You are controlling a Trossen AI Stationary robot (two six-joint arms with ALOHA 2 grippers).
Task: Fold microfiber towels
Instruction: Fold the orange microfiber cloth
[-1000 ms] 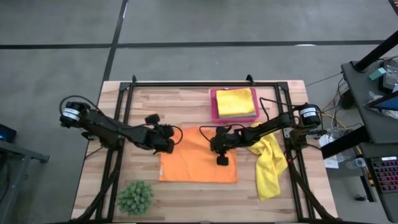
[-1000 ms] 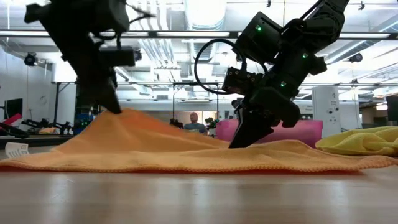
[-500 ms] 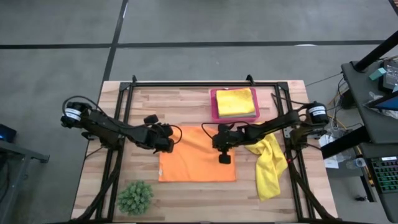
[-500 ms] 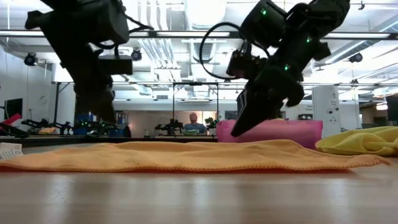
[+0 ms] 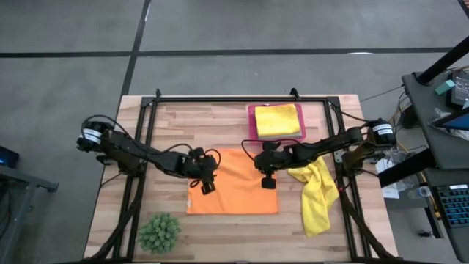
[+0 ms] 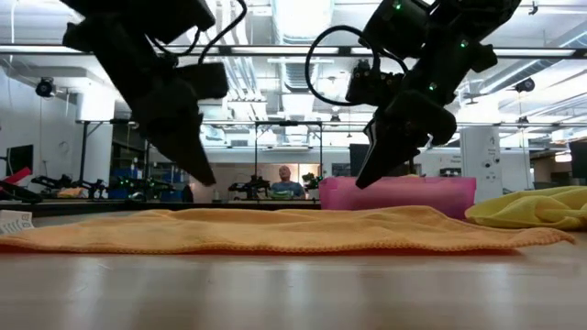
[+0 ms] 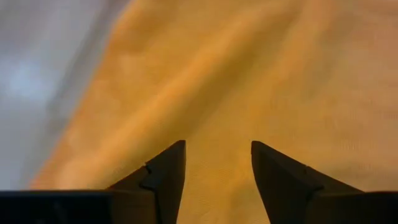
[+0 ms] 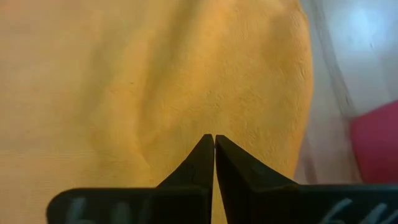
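**Both tools raised over the flat orange towel**

The left tool (image 5: 207,188) hangs above the left part of the orange towel (image 5: 234,192). Its fingers (image 7: 163,176) stand apart with a clear gap between them, and nothing is held. In the low view the tool (image 6: 204,174) is clear of the cloth.

The right tool (image 5: 269,182) hangs above the right part of the same towel, near its far edge. Its fingers (image 8: 202,163) are pressed together, tip to tip, with nothing between them. In the low view it (image 6: 364,176) is also clear of the cloth.

The orange towel lies spread flat on the wooden table (image 5: 220,121), near the middle, with gentle ripples across its surface.

A loose yellow towel (image 5: 318,194) lies crumpled just to the right of the orange one, under the right arm. A second yellow towel (image 5: 278,119) sits folded in the pink tray (image 5: 253,135) at the far side of the table.

A green plant ball (image 5: 159,232) rests at the near left corner.
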